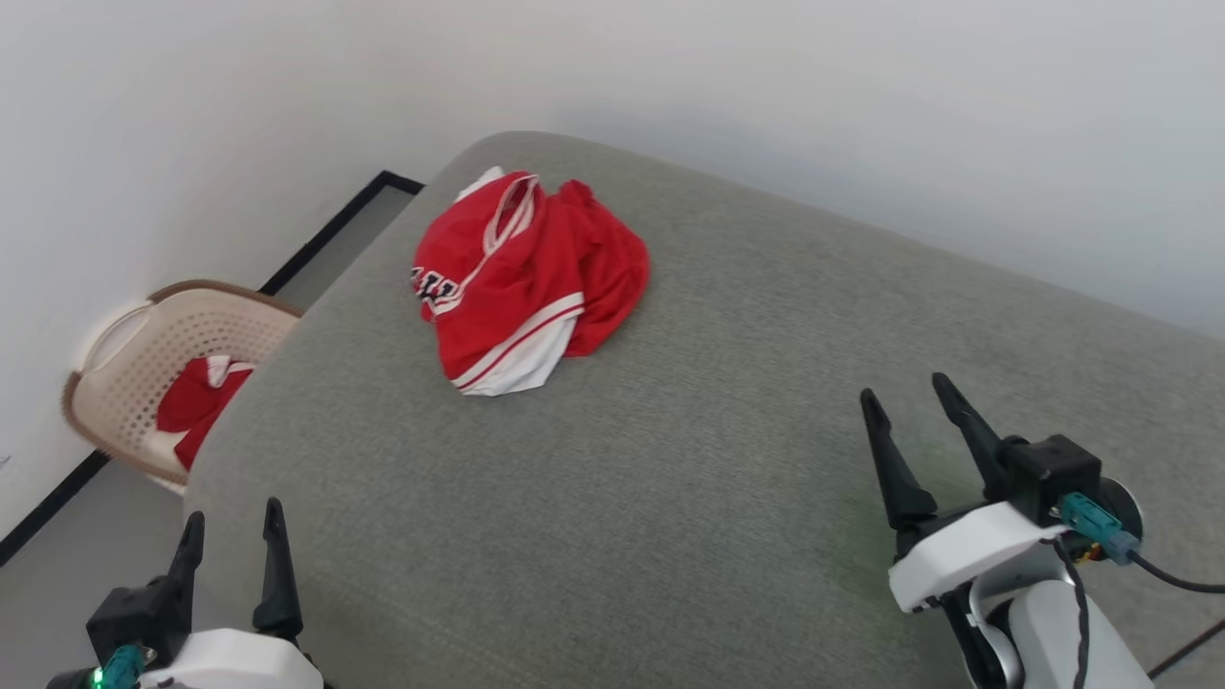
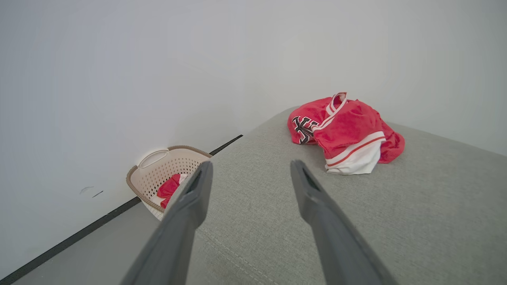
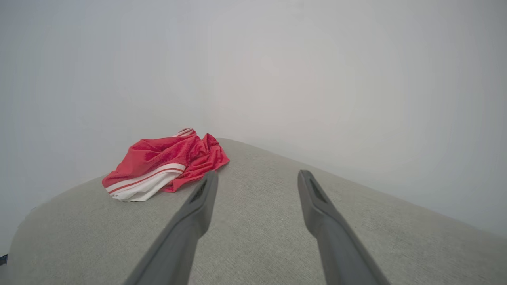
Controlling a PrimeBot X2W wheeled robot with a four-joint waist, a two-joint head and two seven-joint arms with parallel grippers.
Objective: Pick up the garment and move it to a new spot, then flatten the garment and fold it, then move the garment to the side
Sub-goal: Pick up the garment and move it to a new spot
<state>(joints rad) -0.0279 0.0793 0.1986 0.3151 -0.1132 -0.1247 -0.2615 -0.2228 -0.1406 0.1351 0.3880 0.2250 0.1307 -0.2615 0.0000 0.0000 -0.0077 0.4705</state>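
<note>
The garment (image 1: 526,277), a red jersey with a white sleeve and striped trim, lies crumpled in a heap near the far left corner of the grey cushioned surface (image 1: 727,478). Part of its black lettering shows on the left fold. In the left wrist view the garment (image 2: 344,132) sits beyond and to the right of the fingers; in the right wrist view the garment (image 3: 166,164) lies ahead to the left. My left gripper (image 1: 234,522) is open at the near left edge, far from the heap. Near the right side, my right gripper (image 1: 909,397) is open and holds nothing.
A beige perforated laundry basket (image 1: 144,373) stands on the floor left of the surface against the white wall, with another red and white cloth (image 1: 196,402) inside. The basket (image 2: 166,174) also appears in the left wrist view. A black strip runs along the wall's base.
</note>
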